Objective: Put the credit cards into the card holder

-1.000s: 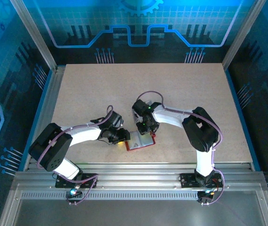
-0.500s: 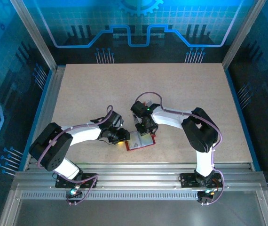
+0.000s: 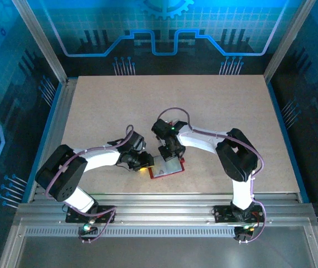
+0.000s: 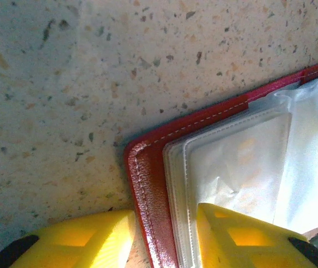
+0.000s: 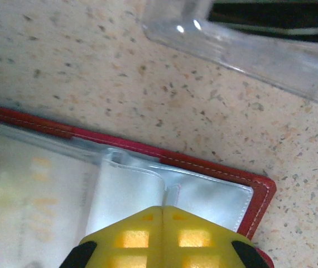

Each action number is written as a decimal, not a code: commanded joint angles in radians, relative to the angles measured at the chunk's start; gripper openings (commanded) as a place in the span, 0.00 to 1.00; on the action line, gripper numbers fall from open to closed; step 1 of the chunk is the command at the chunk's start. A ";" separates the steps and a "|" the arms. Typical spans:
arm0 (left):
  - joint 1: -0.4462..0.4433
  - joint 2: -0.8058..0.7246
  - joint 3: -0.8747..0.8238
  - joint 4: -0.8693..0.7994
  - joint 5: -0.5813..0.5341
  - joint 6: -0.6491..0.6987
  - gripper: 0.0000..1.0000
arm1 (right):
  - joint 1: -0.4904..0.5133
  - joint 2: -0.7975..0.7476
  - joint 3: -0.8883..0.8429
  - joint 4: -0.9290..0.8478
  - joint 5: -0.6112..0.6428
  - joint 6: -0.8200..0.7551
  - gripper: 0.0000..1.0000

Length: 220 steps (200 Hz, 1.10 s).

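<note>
The card holder [image 3: 168, 169], a red wallet with clear sleeves, lies open on the table between both arms. My left gripper [image 3: 146, 162] stands over its left edge. In the left wrist view the jaws [image 4: 164, 229] are apart: one yellow finger [image 4: 92, 237] sits beside the red cover [image 4: 148, 190] and the other rests on the sleeves. My right gripper [image 3: 167, 155] is over the holder's far part. Its fingertips [image 5: 164, 215] are shut on a curled clear sleeve [image 5: 128, 192] just inside the red border [image 5: 203, 163]. The credit cards are hidden.
A clear shiny tray wall [image 5: 248, 47] lies on the table just beyond the holder, with a dark shape behind it. The speckled tabletop [image 3: 215, 106] stretches open to the back and sides. A metal frame rail [image 3: 159, 201] runs along the near edge.
The right gripper shifted a little to the left over the holder and its jaws closed. The left arm and the holder stayed in place.
</note>
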 commanded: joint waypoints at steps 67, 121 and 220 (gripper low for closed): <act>-0.054 0.155 -0.025 0.140 -0.002 -0.036 0.37 | 0.039 0.034 0.136 -0.072 -0.185 0.037 0.00; -0.053 0.099 -0.038 0.126 -0.020 -0.056 0.38 | 0.033 0.091 0.164 0.014 -0.357 0.103 0.04; 0.003 -0.009 -0.066 0.080 -0.010 -0.057 0.39 | 0.018 -0.025 0.009 0.079 -0.408 0.149 0.31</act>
